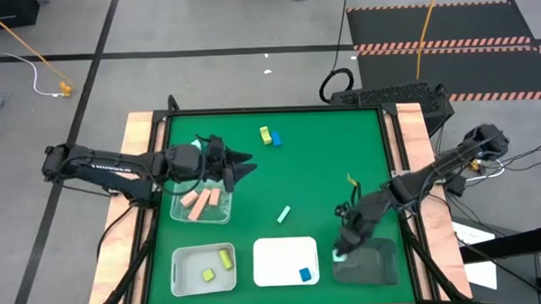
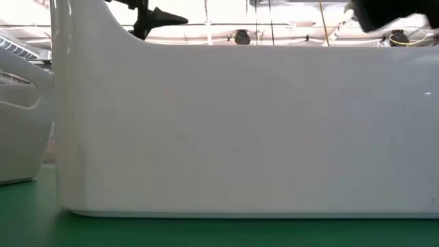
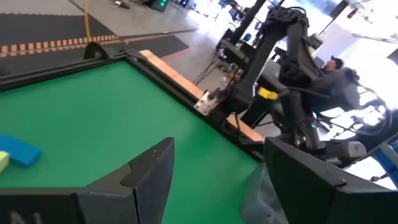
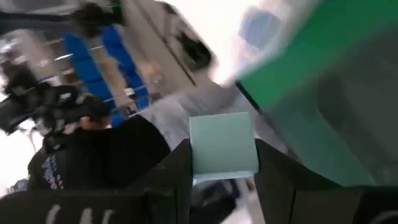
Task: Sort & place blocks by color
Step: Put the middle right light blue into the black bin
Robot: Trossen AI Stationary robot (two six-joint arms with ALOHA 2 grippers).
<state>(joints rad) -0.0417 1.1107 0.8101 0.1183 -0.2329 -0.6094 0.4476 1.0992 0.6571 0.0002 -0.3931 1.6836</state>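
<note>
My right gripper (image 1: 341, 248) is shut on a pale mint block (image 4: 224, 146) over the left rim of the dark tray (image 1: 374, 264). My left gripper (image 1: 242, 167) hangs open and empty past the far right corner of the clear tray (image 1: 178, 212), in which salmon-pink blocks (image 1: 200, 202) lie. A yellow-green block (image 1: 265, 133) and a blue block (image 1: 275, 139) lie side by side on the green mat at the far middle. A mint bar (image 1: 283, 214) lies flat mid-table. A light grey tray (image 1: 177, 280) holds yellow-green blocks (image 1: 225, 258). A blue block (image 1: 305, 274) lies in the white tray (image 1: 278, 251). My right gripper pinches the mint block between its two fingers, one on each of two opposite faces (image 4: 198, 155). The fingers slant down toward the table's near left. The block (image 1: 339, 254) shows just past the fingertips, above the dark tray's left rim.
The white tray's wall (image 2: 240, 123) fills the low view. Open green mat (image 1: 325, 168) lies between the far blocks and the trays. Wooden rails (image 1: 142, 129) edge the table left and right. In the left wrist view the blue block (image 3: 18, 152) lies ahead on the mat.
</note>
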